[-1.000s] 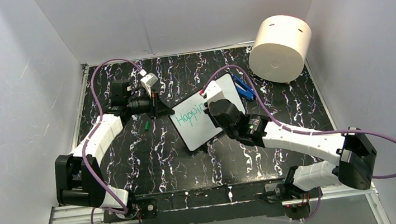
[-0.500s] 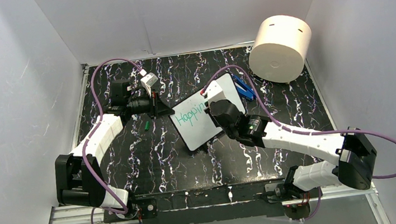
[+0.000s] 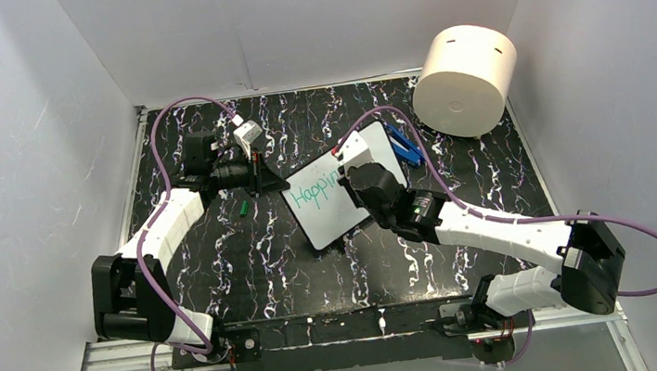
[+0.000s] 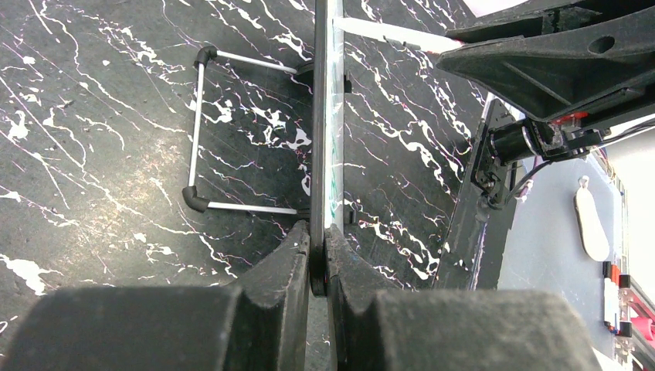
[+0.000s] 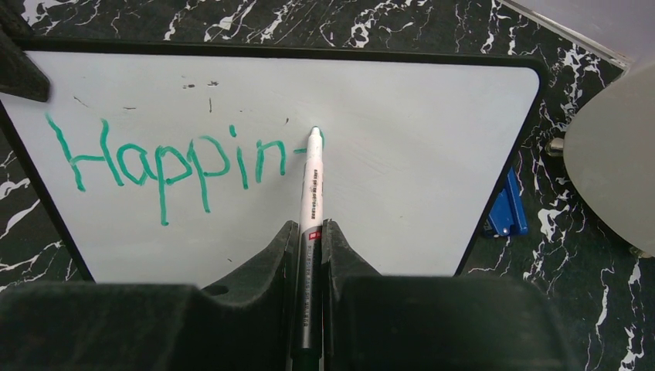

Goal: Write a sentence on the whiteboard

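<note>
The whiteboard [image 3: 327, 221] stands tilted at the table's middle, black-framed. Teal lettering, the sentence [image 5: 174, 161], reads "Happin" followed by a short stroke, and it shows small in the top view as the sentence [image 3: 316, 191]. My right gripper [image 5: 310, 232] is shut on a white marker [image 5: 313, 182], whose tip touches the board just right of the last letter. From above, the right gripper [image 3: 353, 175] hangs over the board's middle. My left gripper [image 4: 318, 259] is shut on the whiteboard's edge [image 4: 327, 139], seen edge-on. In the top view the left gripper [image 3: 258, 184] sits at the board's left corner.
A big cream cylinder [image 3: 465, 81] lies at the back right. A blue object [image 3: 405, 147] sits by the board's right edge. A small green cap [image 3: 242, 207] lies left of the board. A wire stand [image 4: 197, 131] props the board from behind. White walls enclose the table.
The right wrist has nudged very slightly over the board. The left arm and the board have not moved.
</note>
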`<state>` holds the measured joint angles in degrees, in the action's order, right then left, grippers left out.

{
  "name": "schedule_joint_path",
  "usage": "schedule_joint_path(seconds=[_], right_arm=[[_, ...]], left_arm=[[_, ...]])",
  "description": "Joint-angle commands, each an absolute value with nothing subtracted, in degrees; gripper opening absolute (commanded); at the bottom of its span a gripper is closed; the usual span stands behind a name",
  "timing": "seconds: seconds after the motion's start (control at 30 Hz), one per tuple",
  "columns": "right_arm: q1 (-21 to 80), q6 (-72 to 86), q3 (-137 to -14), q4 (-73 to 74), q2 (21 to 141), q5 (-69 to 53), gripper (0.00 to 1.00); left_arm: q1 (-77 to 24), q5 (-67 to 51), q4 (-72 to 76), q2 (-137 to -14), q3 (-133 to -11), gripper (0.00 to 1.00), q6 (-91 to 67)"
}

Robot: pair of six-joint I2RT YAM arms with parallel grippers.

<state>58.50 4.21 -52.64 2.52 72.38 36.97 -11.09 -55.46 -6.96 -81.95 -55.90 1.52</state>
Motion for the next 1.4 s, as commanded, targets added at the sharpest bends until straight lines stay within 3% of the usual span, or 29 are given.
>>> schedule_joint_path(seconds=[0.0,0.77,1.37], right_arm=[[58.21,3.54,-53.31,-1.10,72.26,34.90,0.00],[58.25,6.24,-54.17,8.84,72.60,32.54,0.00],[58.22,4.86,-52.72,4.36,70.90,37.75,0.00]], left_arm=[[-11.69,-50.47,-10.64,-83.94,-55.45,0.00,4.75],[-11.69,-50.38,-10.87,-84.03,-55.62,0.00,4.83],[-11.68,-50.41,-10.93,-84.02,-55.63,0.00,4.92]])
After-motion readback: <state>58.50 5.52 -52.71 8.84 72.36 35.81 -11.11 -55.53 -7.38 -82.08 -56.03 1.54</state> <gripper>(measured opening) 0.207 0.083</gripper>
